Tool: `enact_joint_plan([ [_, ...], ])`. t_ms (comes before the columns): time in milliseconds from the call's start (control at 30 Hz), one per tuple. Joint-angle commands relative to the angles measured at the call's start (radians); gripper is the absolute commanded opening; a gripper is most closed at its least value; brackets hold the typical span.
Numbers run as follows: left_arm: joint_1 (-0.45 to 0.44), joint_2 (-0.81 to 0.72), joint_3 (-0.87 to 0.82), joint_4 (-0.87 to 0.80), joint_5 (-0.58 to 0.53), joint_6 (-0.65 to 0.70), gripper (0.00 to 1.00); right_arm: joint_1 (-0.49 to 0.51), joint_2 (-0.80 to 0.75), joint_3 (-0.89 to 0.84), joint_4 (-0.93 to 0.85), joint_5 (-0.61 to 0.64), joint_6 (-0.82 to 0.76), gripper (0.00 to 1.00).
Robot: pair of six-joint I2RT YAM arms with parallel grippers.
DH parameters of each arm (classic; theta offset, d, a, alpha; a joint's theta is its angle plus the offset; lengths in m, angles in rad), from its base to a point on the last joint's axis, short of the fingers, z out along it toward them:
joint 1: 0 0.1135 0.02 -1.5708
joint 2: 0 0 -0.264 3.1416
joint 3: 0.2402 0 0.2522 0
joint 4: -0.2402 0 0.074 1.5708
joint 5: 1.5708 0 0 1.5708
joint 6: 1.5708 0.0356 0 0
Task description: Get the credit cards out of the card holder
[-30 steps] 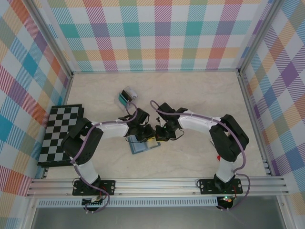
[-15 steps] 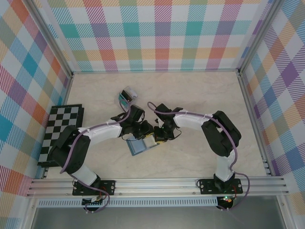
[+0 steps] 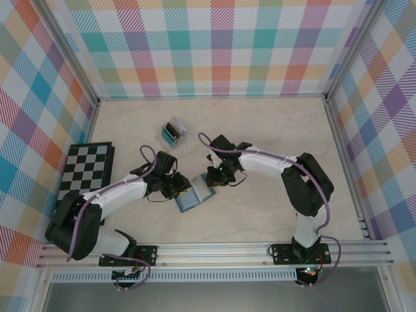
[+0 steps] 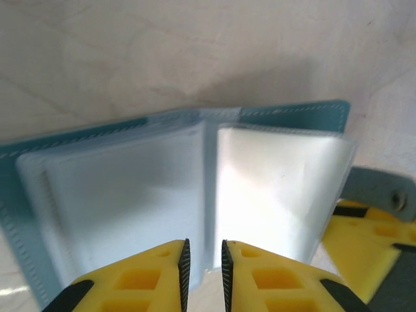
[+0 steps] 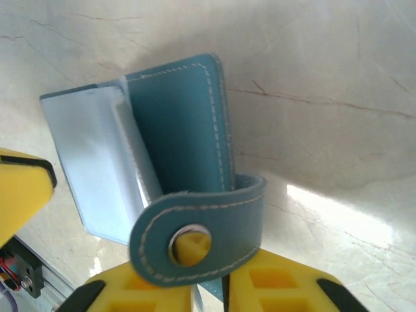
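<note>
Moved since a second ago: the left arm has swung back toward the near left, and its claw (image 3: 180, 189) now sits at the left edge of the card holder (image 3: 194, 201) rather than over its far side. The right claw (image 3: 212, 180) has shifted a little left, at the holder's far right corner.

- Card holder: slate-teal, has stayed at the middle of the desk (image 3: 279, 130). It lies open with its clear plastic sleeves (image 4: 130, 188) facing up.
- Left claw: yellow fingertips pressed nearly together with only a thin slot between them, set at the sleeves' edge by the centre fold. Whether a sleeve is nipped, I cannot tell.
- Right claw: part open and opening at the card holder's closing tab (image 5: 195, 227). The tab curls over the yellow fingers with its snap stud showing.
- Small clear box (image 3: 173, 132): on the far side of the holder and well apart from it, with teal and black contents.
- Chessboard (image 3: 84, 177): lying flat at the left edge of the desk.
</note>
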Motion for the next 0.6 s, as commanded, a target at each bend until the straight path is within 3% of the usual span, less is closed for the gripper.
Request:
enact_joint_plan([
  [0, 0.021, -0.050, -0.044, -0.068, -0.013, 0.008, 0.23, 0.013, 0.007, 0.062, -0.011, -0.026, -0.076, 0.25],
  [267, 0.067, -0.131, -0.103, -0.103, -0.020, 0.001, 0.33, 0.025, 0.058, 0.133, -0.062, -0.034, -0.172, 0.39],
  [567, 0.070, -0.110, -0.102, -0.073, 0.007, -0.004, 0.34, 0.040, 0.136, 0.201, -0.126, 0.036, -0.234, 0.34],
])
